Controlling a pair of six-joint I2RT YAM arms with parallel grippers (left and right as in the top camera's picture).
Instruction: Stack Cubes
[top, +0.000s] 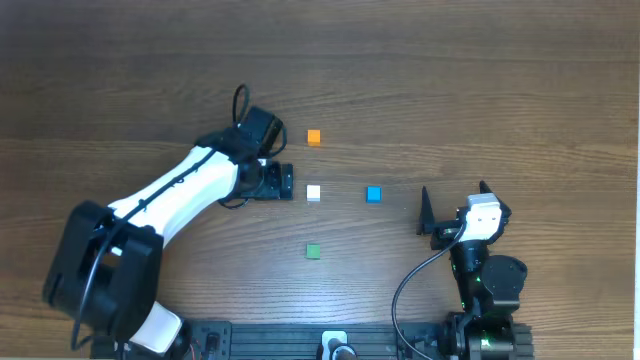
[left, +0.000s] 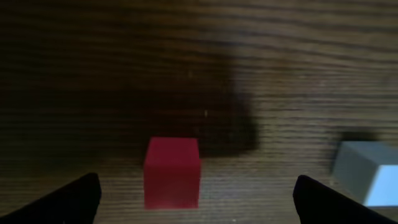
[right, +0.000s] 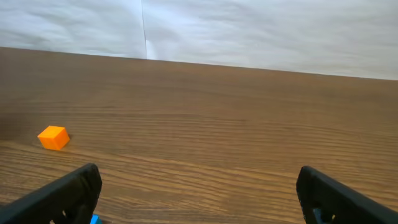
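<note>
Left claw (left: 196, 179): spread wide, holding nothing. The red cube (left: 172, 172) sits on the wooden surface (top: 480, 80) inside the opening. It is closer to one finger (left: 69, 200) than to the other and touches neither. The claw's shadow falls on the surface just ahead of the red cube.

White cube (top: 313, 193): just beyond the left claw's tip, outside the opening and past the finger farther from the red cube. It rests flat on the surface and stands apart from the red cube.

Orange cube (top: 314, 137): near the left claw, off to the side away from the arm bases, and about level with the claw's tip. It stands alone. From the right claw (top: 453, 198) it lies well ahead and off to one side.

Blue cube (top: 373, 194): between the white cube and the right claw, in line with both and touching neither. In the right wrist view only a sliver of it shows, beside one finger.

Green cube (top: 312, 251): nearer the bases than either claw's tip, roughly between the two arms, well apart from the other cubes.

Right claw: spread wide, empty, close to its own base, with bare surface between its fingers. A pale wall (right: 261, 31) lies beyond the surface's far edge.

No cube rests on another.
</note>
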